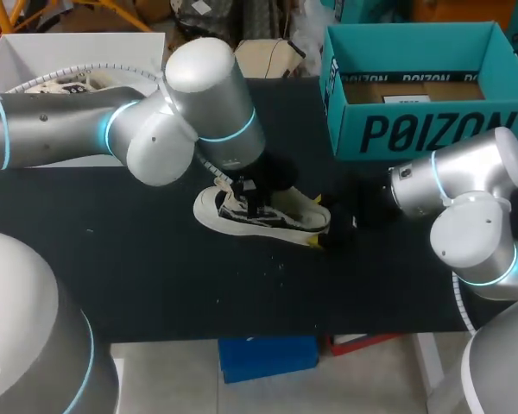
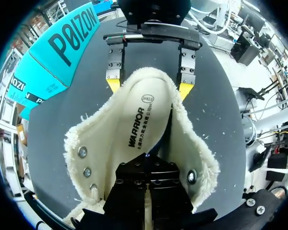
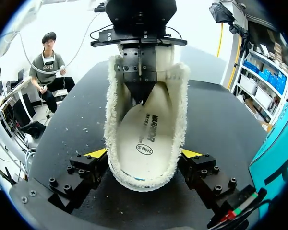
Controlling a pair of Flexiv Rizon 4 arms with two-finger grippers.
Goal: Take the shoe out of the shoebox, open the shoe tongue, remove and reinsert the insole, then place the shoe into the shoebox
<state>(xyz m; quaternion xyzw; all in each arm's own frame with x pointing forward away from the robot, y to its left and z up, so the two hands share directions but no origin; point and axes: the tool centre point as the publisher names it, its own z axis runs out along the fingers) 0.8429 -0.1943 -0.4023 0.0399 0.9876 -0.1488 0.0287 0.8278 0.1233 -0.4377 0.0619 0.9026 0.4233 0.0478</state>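
- At the far left of the black table (image 1: 155,276), toward its back edge, sits a white box (image 1: 78,36). Something pale lies inside; I cannot make out what.
- The left arm (image 1: 69,125) comes in from that side, crosses in front of the white box and bends down over the middle of the table.
- The left gripper (image 3: 141,95) points straight down into the shoe's opening. Its two dark fingers are pressed together into a single point, and that point rests on the insole (image 2: 141,120). Whether it pinches any of the insole or only presses on it, I cannot tell.
- The shoe (image 1: 268,220) lies on the table near the middle, outside the shoebox. It is pale, with a fleecy cream lining all round the opening. The insole lies inside it, with one edge raised off the sole.
- The right gripper (image 3: 144,153) is at the shoe's heel. One yellow tip sits on each side, both against the fleecy edge, so the heel is clamped between them.
- The right arm (image 1: 466,185) comes in low from the right side.
- The teal shoebox (image 1: 414,129) stands open at the back right, well apart from the shoe.
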